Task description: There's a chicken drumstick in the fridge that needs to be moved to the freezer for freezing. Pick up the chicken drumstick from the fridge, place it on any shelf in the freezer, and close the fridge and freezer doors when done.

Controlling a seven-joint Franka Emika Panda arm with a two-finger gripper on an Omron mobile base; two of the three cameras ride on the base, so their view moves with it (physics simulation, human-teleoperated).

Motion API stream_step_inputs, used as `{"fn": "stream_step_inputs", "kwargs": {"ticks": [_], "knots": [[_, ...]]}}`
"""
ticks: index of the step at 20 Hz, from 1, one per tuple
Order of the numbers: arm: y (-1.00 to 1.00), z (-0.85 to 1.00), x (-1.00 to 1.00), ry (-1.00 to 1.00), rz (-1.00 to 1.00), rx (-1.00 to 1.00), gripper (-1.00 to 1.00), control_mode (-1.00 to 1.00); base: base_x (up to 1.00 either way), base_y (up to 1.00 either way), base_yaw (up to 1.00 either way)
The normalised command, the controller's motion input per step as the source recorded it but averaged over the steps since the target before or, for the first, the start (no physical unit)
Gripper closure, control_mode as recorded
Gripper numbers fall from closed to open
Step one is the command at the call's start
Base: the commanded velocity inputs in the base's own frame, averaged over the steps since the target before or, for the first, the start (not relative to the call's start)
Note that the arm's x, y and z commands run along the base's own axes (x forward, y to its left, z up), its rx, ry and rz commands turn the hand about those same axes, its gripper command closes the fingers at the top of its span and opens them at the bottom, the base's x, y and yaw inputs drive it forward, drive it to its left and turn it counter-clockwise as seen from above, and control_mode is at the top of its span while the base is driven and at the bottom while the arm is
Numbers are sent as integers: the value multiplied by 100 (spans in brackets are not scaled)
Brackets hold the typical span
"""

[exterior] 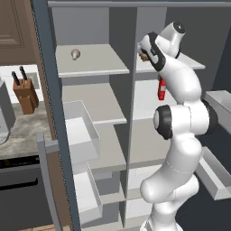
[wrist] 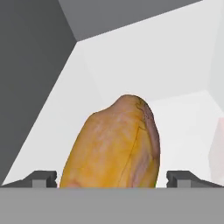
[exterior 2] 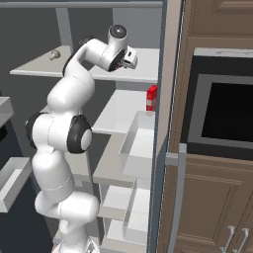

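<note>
The gripper (wrist: 112, 177) has its two dark fingertips (wrist: 43, 178) spread wide, one on either side of the chicken drumstick (wrist: 113, 144), with a visible gap between each tip and the golden-brown skin, so it brackets the drumstick but is not pinching it, and whether either tip touches I cannot tell. In the hand view the drumstick rises between the tips with its rounded end toward the back of the compartment, resting on a pale grey shelf (wrist: 183, 118) whose side and rear walls close in behind it. That straddling pose suits a grasp across the narrower width of the meat, which I judge to be the step in hand: closing on it before lifting. In the left base view the white arm (exterior: 180, 117) reaches up and forward, its hand at the upper shelf of the fridge (exterior: 149, 85), where a sliver of brown shows beside the wrist. A slim red box (exterior: 161, 89) stands on the shelf just below, and a small pale knob (exterior: 75, 54) sits on the top shelf of the freezer (exterior: 90, 63), across the central divider. Both doors stand open, their white bins (exterior 2: 141, 148) facing inward, so the transfer across and the closing of both are yet to be done
</note>
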Motion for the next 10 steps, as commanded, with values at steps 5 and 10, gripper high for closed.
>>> {"fn": "stream_step_inputs", "kwargs": {"ticks": [5, 10], "knots": [[5, -2, 41, 0, 0, 0, -100, -100, 0, 0, 0], [6, -37, 7, 0, 0, 0, 100, -100, 0, 0, 0]]}}
